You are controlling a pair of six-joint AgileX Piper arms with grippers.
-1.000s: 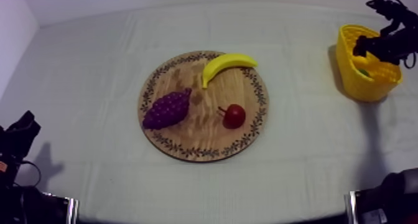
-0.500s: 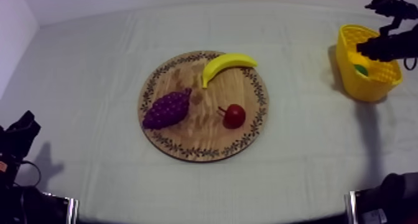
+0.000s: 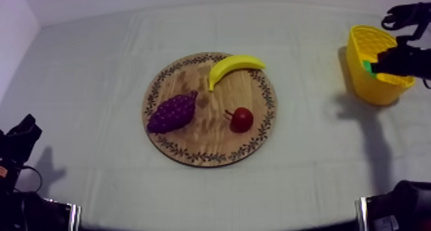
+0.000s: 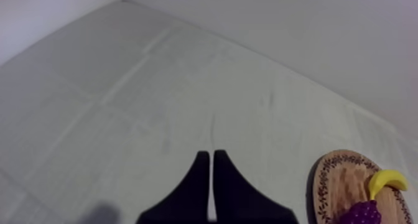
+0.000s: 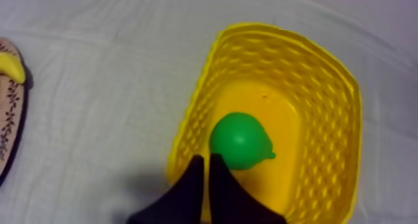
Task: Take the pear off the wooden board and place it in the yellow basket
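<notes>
Left gripper (image 4: 208, 155): low at the left side of the table (image 3: 83, 73), over bare cloth. Its fingers are pressed together into a narrow wedge and hold nothing.

Wooden board (image 3: 192, 158): mid-table, well apart from both grippers. It carries the grapes (image 3: 172, 113) on its left part, the banana (image 3: 234, 65) along its far rim and the small red fruit (image 3: 241, 120) on its near right part. The three lie apart from one another.

Yellow basket (image 3: 369, 89): upright at the right side of the table, well apart from the board.

Pear (image 5: 239, 139): green, lying on the basket's floor close to one wall.

Right gripper (image 5: 203, 158): above the basket, at the rim of the wall beside the pear. Its fingers are closed against each other and grip nothing; the tips are well above the pear
</notes>
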